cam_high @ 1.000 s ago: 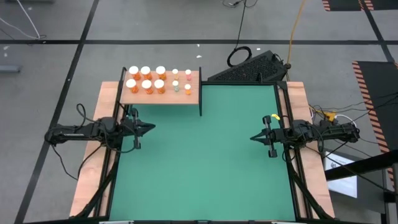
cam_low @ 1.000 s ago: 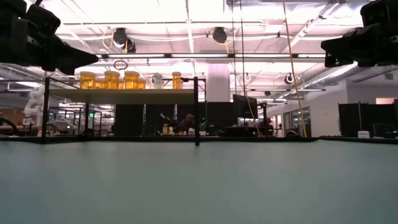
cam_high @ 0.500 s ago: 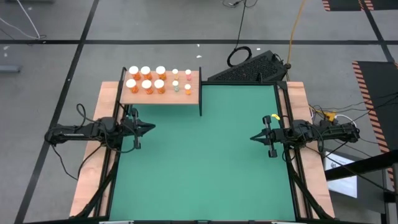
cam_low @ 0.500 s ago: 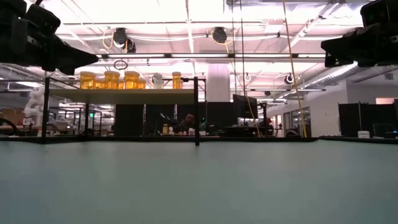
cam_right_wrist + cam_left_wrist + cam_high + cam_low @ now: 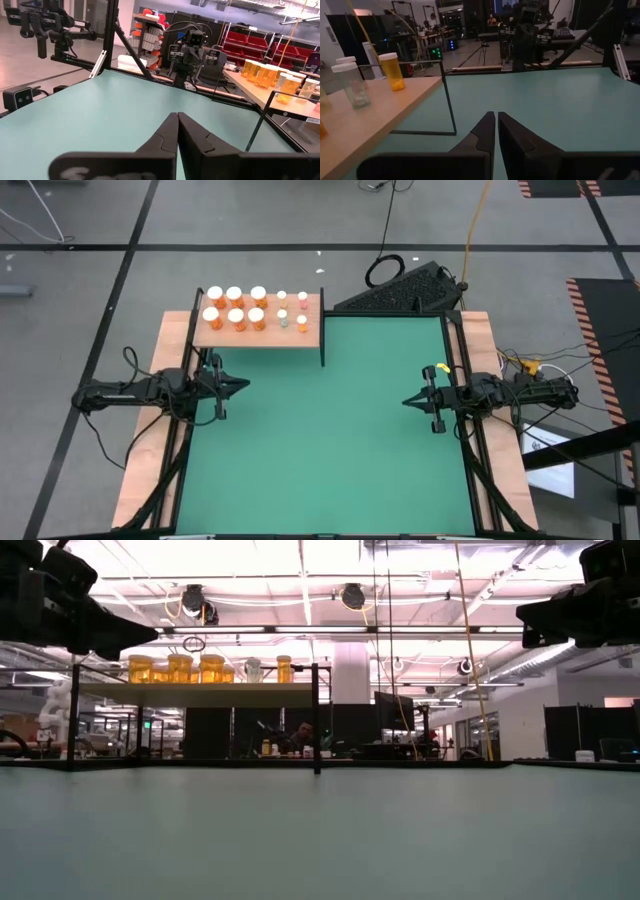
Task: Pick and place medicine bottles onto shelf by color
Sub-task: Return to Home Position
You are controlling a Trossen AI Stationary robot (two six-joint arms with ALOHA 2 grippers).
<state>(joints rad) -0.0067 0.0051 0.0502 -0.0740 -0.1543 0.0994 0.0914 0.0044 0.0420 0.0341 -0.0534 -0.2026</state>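
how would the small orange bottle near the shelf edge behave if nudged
The small orange bottle stands upright, taller than wide, so a push near its white cap would probably tip it. Once down, its round body would likely roll on the flat shelf, perhaps off the nearby edge. It looks like light, rigid plastic.
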